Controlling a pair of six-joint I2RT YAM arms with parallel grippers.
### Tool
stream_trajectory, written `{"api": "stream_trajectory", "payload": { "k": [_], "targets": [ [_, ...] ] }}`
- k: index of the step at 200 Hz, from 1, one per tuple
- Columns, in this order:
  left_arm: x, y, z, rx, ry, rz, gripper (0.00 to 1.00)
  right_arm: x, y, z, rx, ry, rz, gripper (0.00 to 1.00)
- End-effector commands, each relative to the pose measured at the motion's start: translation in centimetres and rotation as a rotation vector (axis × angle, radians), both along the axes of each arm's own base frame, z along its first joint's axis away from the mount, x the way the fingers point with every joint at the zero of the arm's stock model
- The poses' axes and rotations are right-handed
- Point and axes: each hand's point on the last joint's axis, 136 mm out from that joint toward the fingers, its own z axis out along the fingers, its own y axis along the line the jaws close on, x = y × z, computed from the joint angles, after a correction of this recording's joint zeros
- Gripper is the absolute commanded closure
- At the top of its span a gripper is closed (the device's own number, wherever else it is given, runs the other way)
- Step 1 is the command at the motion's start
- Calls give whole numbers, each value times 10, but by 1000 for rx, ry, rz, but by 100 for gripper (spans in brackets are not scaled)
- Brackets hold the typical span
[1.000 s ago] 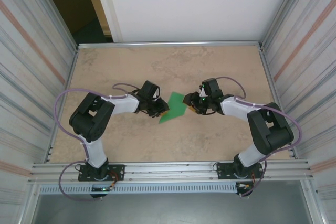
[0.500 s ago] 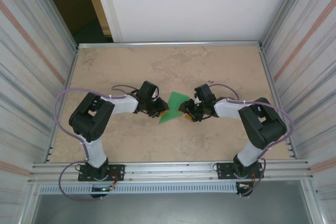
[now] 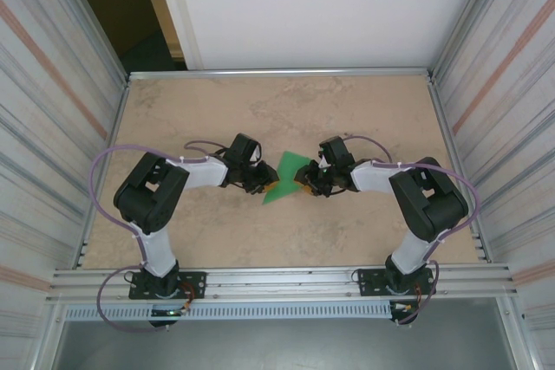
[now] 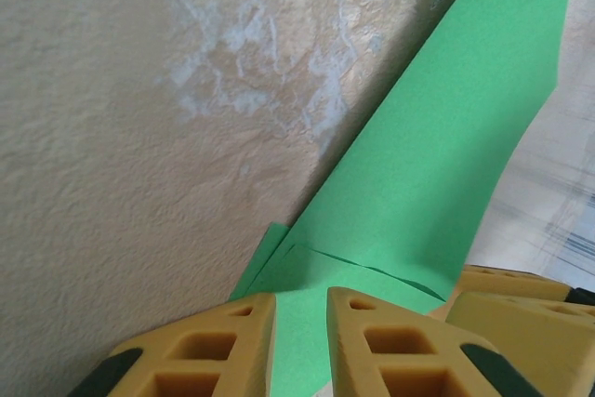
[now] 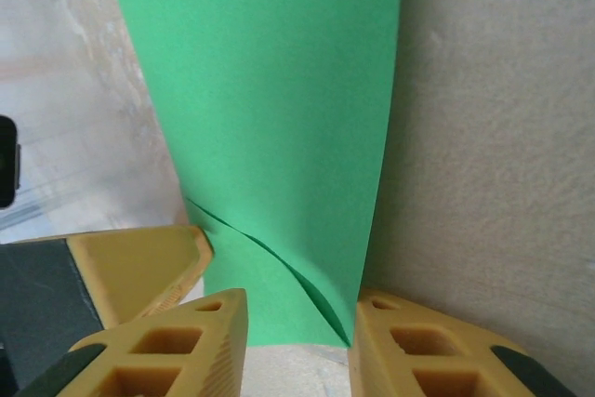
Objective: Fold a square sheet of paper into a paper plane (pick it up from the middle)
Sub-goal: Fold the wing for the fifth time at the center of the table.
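**Item:** square sheet of paper [image 3: 288, 178], bright green, already folded at least once; overlapping flap edge seen in both wrist views.

**Location:** middle of the surface [image 3: 217, 110], between the two arms. Appears raised off the surface and tilted rather than lying flat, judging from the wrist views.

**Long axis:** diagonal in the overhead view, from far-right down to a point at near-left.

**Key relation:** flanked on both sides, with the left arm [image 3: 204, 172] at its left edge and the right arm [image 3: 375, 176] at its right edge. Tips pointed at each other across the sheet. Neither arm clearly nearer; both right at the paper.

**Left fingers** [image 4: 200, 350]: narrow, only a thin slot between them, with green paper running straight through that slot and fanning out beyond. Judged part open around the sheet's near edge, not pinching.

**Right fingers** [image 5: 429, 350]: set apart at a moderate gap, straddling a folded corner of the sheet. Corner tip just beside the inner face of one finger; contact uncertain. No clamp visible, so judged not yet gripping.

**Coming move:** likely closure of the right fingers on that corner, with the left fingers staying part open at the paper.

**Risk:** corner slipping out sideways, or a stray crease in thin paper.
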Motion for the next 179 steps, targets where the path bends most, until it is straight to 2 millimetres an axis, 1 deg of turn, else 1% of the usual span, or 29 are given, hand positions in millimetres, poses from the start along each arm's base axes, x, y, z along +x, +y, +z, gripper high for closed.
{"api": "stream_trajectory", "payload": {
  "k": [1,19,55,69,83,94,112,122,135,144,155,179],
  "targets": [
    [-19,19,-31,78,108,20,77,13,6,11,37,-40,-10,71],
    [-18,19,-31,78,109,22,77,14,5,14,41,-51,-15,73],
    [-16,17,-26,63,96,15,77,14,7,13,52,-41,-15,86],
    [-13,15,-20,49,78,11,75,14,6,12,51,-35,-19,91],
    [-7,10,-7,20,34,-5,74,15,5,14,52,-37,-21,96],
    [0,6,8,-2,-30,-23,72,16,3,15,50,-40,-30,99],
    [9,-1,38,-33,-176,-76,69,20,-1,25,52,-62,-45,100],
    [11,-2,51,-18,-257,-106,67,22,-4,33,55,-75,-51,100],
    [11,-4,65,20,-367,-168,64,23,-10,37,49,-76,-68,100],
    [9,-7,72,58,-442,-216,62,23,-13,41,48,-76,-76,100],
    [6,-11,75,106,-526,-278,57,24,-16,42,51,-66,-87,100],
    [-2,-22,76,214,-682,-411,48,24,-21,43,52,-35,-102,100]
  ]
}}
